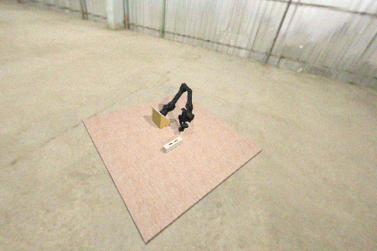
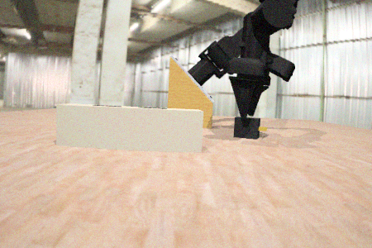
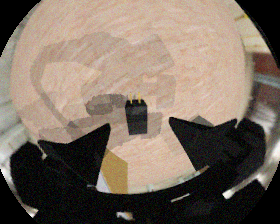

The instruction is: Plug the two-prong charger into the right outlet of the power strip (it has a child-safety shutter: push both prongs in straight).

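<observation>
Your pincer (image 3: 138, 137) stands wide open with nothing between its fingers, and it points straight down over the black charger (image 2: 246, 127). From the exterior view you can see its tip just above the charger's top face, though whether it touches you cannot tell from that angle. Look through the wrist view and you will find the charger (image 3: 135, 116) centred in the gap between the two dark fingers, lying on the mat with its yellow prongs (image 3: 134, 100) pointing away from the camera. You can also catch one prong as a small yellow stub (image 2: 263, 128) at the charger's side in the exterior view. Your charger lies on the pinkish mat (image 1: 167, 181) toward its far corner, just beside the arm's base. Next to it stands a yellow wedge-shaped block (image 1: 160, 118), out of which the arm (image 1: 185, 98) rises and bends over. Your power strip (image 1: 173, 144) is a white bar lying nearer the middle of the mat, apart from the charger, with two dark outlets visible on its top face in the top view. Around the mat you have a bare concrete floor (image 1: 63, 73) and corrugated metal walls (image 1: 234, 6).
</observation>
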Available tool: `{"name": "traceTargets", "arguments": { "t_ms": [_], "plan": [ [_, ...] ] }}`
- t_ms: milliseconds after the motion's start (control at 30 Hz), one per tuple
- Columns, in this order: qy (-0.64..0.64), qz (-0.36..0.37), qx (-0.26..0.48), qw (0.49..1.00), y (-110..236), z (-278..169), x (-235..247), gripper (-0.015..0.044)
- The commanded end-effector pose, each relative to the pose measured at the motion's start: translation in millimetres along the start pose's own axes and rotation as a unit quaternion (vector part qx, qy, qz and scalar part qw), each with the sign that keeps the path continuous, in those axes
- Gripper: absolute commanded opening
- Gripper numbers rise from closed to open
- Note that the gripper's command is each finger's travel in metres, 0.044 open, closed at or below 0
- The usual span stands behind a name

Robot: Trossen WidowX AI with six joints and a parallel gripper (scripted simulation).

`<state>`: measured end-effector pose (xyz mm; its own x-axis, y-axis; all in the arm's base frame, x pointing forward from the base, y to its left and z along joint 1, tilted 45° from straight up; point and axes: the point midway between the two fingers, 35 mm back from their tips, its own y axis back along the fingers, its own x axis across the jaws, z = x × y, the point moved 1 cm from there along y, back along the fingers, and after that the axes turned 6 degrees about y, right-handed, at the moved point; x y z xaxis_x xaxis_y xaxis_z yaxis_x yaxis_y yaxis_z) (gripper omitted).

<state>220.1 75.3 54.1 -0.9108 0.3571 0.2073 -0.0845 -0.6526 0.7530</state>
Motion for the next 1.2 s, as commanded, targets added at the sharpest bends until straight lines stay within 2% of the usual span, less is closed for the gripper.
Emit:
{"name": "traceTargets", "arguments": {
  "t_ms": [0, 733, 1100, 1167],
  "plan": [
    [-0.006, 0.007, 0.001, 1.000, -8, -2, 2, 0.0440],
    [-0.006, 0.007, -0.001, 1.000, -36, 1, 4, 0.0440],
    [-0.001, 0.004, -0.004, 1.000, -33, 3, 3, 0.0151],
    [-0.001, 0.004, -0.004, 1.000, -33, 3, 3, 0.0138]
  ]
}}
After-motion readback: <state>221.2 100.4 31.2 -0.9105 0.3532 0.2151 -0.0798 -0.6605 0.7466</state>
